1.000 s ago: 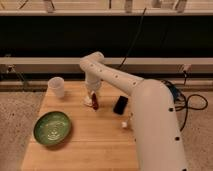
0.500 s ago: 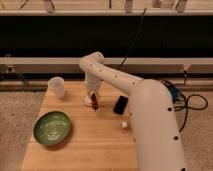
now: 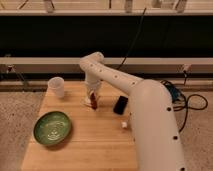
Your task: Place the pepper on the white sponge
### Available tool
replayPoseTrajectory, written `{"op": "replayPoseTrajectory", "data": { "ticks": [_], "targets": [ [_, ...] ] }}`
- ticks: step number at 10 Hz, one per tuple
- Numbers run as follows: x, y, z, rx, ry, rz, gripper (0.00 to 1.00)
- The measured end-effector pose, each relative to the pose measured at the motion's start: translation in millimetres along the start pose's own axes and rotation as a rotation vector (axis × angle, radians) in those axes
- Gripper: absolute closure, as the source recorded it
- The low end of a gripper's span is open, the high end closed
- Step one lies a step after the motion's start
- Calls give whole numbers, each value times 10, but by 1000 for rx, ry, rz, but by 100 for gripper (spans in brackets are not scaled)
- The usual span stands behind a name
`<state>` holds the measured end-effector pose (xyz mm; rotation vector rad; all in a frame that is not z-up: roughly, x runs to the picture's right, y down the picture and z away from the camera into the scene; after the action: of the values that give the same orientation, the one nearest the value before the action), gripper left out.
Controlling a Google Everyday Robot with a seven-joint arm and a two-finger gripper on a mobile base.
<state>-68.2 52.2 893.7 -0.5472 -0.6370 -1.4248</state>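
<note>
Hanging over the white sponge (image 3: pixel 87 102), the gripper (image 3: pixel 93 101) has fingers gripping the pepper (image 3: pixel 93 102).

White robot arm's gripper (image 3: pixel 93 100), over the pale wooden table (image 3: pixel 80 145): dark-red slender pepper (image 3: pixel 94 104) at its tip. Left: translucent white cup (image 3: pixel 56 86); lower left: green patterned bowl (image 3: pixel 52 128). Right: black flat phone (image 3: pixel 120 105).

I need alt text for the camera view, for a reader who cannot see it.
A white robot arm reaches over a wooden table, its pincer down at a dark-red pepper. A green bowl, translucent cup and black phone sit around it.
</note>
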Motion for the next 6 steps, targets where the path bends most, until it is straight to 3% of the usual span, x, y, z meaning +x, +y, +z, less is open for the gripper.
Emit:
{"op": "replayPoseTrajectory", "data": {
  "ticks": [3,5,6],
  "targets": [
    [11,-1,6,1,0,-2,55],
    [22,-15,12,4,-2,-3,59],
    [30,16,24,8,-7,6,55]
  ]
}}
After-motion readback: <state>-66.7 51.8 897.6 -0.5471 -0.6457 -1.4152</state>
